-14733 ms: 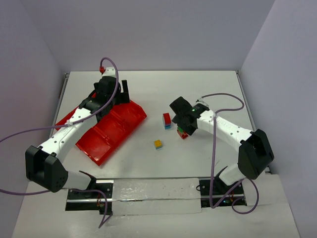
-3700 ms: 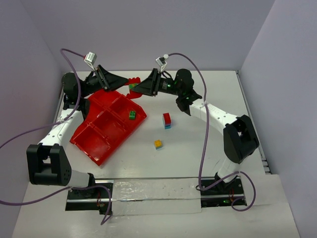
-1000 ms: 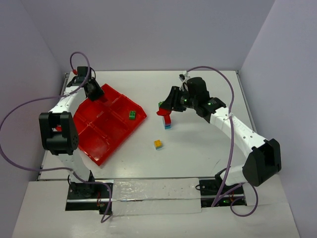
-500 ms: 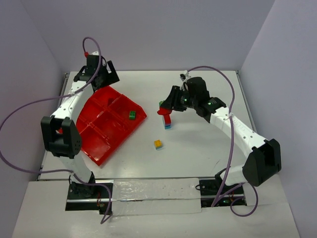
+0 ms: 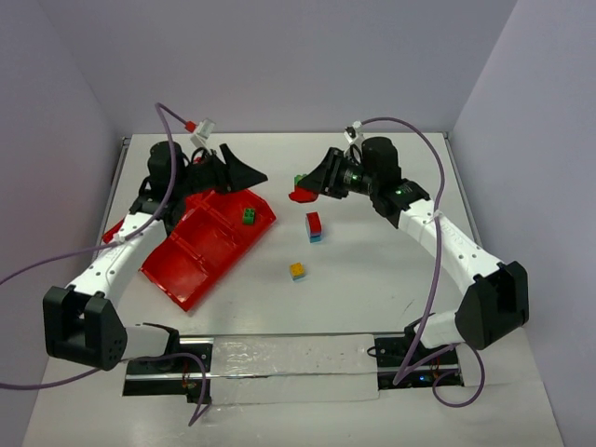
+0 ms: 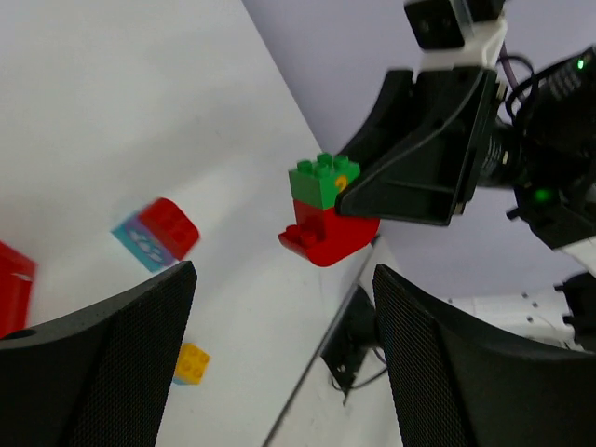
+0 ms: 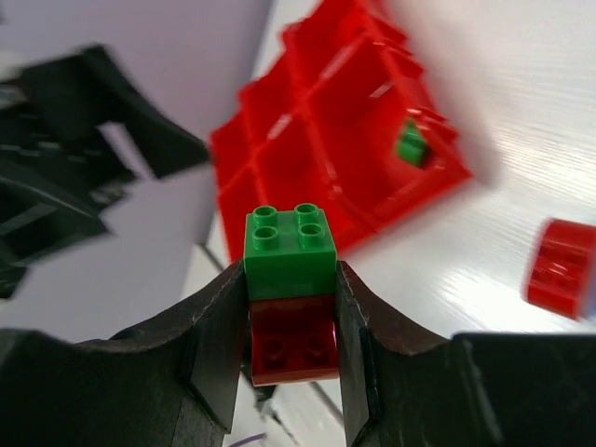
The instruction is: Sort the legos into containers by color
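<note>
My right gripper (image 5: 310, 186) is shut on a two-colour lego stack (image 7: 290, 244), green on top and red below, and holds it in the air above the table. In the left wrist view the same stack (image 6: 322, 209) hangs in front of my left gripper (image 6: 284, 298), which is open with nothing between its fingers. From above, the left gripper (image 5: 250, 175) points right at the stack (image 5: 300, 190), a short gap away. The red tray of containers (image 5: 191, 256) holds one green lego (image 5: 250, 216) in its right compartment. A red and teal cube (image 5: 314, 226) and a yellow and blue cube (image 5: 297, 271) lie on the table.
The tray sits askew at the left, under my left arm. Purple cables loop over both arms. Walls close in the table at the back and on both sides. White tabletop (image 5: 372, 279) stretches in front of the right arm.
My left arm swung from the tray's far left corner over to the right and its gripper stayed open. The right gripper lifted the green and red stack up and back a little.
</note>
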